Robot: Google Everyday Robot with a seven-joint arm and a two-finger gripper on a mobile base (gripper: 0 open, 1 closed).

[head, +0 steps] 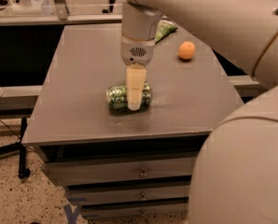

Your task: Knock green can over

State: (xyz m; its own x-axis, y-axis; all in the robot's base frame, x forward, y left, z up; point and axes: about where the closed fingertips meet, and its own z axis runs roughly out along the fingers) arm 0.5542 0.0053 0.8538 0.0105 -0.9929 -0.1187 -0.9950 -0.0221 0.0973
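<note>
The green can lies on its side near the middle front of the grey table, its length running left to right. My gripper hangs straight down from the arm's wrist and stands right over the can's middle, covering part of it. Whether it touches the can does not show. The can's right end peeks out past the gripper.
An orange fruit sits at the back right of the table. A flat green snack bag lies at the back, partly behind the arm. Drawers are below the tabletop. My large arm links fill the right side.
</note>
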